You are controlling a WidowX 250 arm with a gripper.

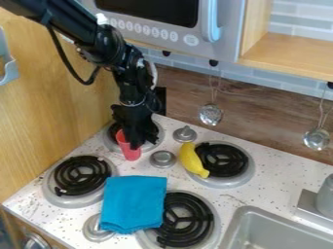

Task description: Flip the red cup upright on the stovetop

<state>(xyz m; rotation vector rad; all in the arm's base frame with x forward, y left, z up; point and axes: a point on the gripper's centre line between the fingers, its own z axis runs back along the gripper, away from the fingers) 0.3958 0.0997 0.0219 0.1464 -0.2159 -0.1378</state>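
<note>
Sink [242,214] cut off below, the gripper [135,143] partly hides the red cup [132,154].

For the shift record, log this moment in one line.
hand: at red cup | back-left burner: beside cup | yellow banana: at back-right burner | blue cloth: overlapping front-right burner

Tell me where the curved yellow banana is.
The curved yellow banana lies just right of the camera view's centre, on the left edge of the round black coil burner at back right.

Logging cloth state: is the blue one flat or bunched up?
Flat: blue cloth shows a broad face and fairly straight edges. Number of layers: cannot tell.
</note>
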